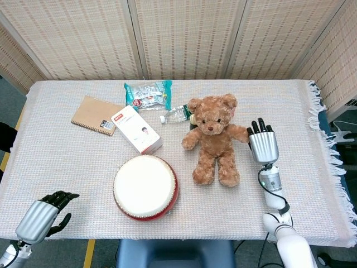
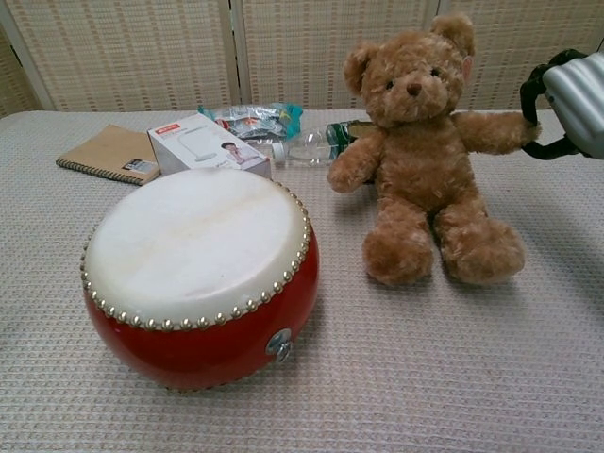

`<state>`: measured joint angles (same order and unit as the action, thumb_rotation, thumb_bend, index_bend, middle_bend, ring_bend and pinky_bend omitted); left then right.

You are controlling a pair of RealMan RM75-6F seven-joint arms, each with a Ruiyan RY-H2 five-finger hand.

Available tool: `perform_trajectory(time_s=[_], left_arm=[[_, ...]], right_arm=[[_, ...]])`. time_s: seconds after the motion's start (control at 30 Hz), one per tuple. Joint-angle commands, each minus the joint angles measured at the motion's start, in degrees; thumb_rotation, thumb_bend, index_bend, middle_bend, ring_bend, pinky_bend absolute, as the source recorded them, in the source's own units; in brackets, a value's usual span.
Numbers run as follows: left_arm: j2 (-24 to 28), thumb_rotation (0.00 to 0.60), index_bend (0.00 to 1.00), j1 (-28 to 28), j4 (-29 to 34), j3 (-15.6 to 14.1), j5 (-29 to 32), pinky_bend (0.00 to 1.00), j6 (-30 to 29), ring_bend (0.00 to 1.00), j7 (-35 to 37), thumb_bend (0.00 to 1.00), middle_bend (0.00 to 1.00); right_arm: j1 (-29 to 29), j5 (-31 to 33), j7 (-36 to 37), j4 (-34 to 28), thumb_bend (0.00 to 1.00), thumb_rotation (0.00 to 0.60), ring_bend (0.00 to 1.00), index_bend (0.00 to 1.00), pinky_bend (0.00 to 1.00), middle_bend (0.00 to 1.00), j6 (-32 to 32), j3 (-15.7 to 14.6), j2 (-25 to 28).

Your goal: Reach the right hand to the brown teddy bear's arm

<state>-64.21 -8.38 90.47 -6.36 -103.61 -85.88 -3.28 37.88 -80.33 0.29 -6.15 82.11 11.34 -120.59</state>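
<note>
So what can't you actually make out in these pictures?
- Right hand, chest view: mostly cut off by the right edge, so its grip on the teddy bear's arm is unclear.
- Water bottle, both views: partly hidden behind the bear.
- Snack bag print: too small to read.

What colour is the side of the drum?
Red, with a row of small metal studs under the white skin of the drum. The chest view shows it best.

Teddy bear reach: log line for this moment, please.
right hand at brown teddy bear arm tip, grip unclear | left hand idle at table edge
</note>
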Motion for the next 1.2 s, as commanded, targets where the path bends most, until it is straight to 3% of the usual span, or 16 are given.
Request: perform_trajectory(time_s=[0.03,0.23,0.6,0.67,0.83,0.93,1.03,1.07,1.1,1.2], left_arm=[[0.0,0.6,0.25,0.01,-0.05,-0.04,0.03,0.49,0.1,0.27,-0.08,0.43,0.31],[0.01,0.6,0.25,-0.03,-0.05,-0.05,0.04,0.49,0.18,0.27,-0.13,0.43,0.31],[0.0,0.6,0.25,-0.05,0.06,-0.11,-0.15,0.49,0.13,0.27,-0.15,0.43,0.31],[-0.03,0.6,0.25,-0.02,-0.06,-0.13,-0.16,0.49,0.14,0.27,-0.29,0.43,0.31],[-0.04,0.6,0.25,-0.02,-0.06,0.06,0.21,0.49,0.18,0.27,-0.23,0.43,0.31],[-0.1,0.6,0.25,-0.01,-0.11,0.08,0.4,0.49,0.31,0.27,-0.29,0.43,0.31],[-0.13,0.6,0.25,0.0,-0.05,0.1,0.39,0.49,0.27,0.27,-0.36,0.43,0.31],[-0.16,0.6,0.25,-0.02,-0.13,0.07,0.33,0.49,0.35,0.27,-0.51,0.43,0.31],[-0.2,0.6,0.25,-0.04,-0.14,0.04,0.35,0.49,0.49,0.27,-0.66,0.43,0.31],[-0.3,0.6,0.25,-0.07,0.03,-0.02,0.39,0.49,0.77,0.27,-1.14,0.43,0.31]], right_arm=[[-0.54,-0.5,-0.41,0.23,0.11,0.6,0.27,0.65,0.62,0.41,-1.6,-0.74,-0.08],[-0.77,-0.53,-0.94,0.51,0.11,0.6,0.27,0.65,0.62,0.41,-2.66,-1.02,-0.19],[-0.74,1.13,3.4,-1.11,0.11,0.6,0.27,0.64,0.62,0.41,3.04,0.85,0.97],[-2.14,0.95,4.26,-1.76,0.11,0.6,0.27,0.6,0.62,0.41,2.52,0.45,1.4],[-9.3,0.13,4.81,-7.87,0.11,0.6,0.14,0.27,0.58,0.31,-0.67,-1.81,4.66],[-16.18,-1.85,3.12,-20.75,0.11,0.6,0.12,0.15,0.53,0.29,0.47,-5.47,12.07],[-22.9,-4.14,-5.18,-46.03,0.11,0.6,0.12,0.14,0.43,0.29,2.24,-10.9,26.92],[-24.71,-4.66,-9.69,-56.99,0.11,0.6,0.13,0.14,0.4,0.29,2.81,-12.78,33.36],[-25.76,-5.11,-12.65,-63.63,0.11,0.6,0.13,0.14,0.38,0.29,3.42,-13.96,37.33],[-28.5,-6.88,-17.27,-73.61,0.11,0.6,0.13,0.15,0.38,0.29,6.0,-16.57,44.17]])
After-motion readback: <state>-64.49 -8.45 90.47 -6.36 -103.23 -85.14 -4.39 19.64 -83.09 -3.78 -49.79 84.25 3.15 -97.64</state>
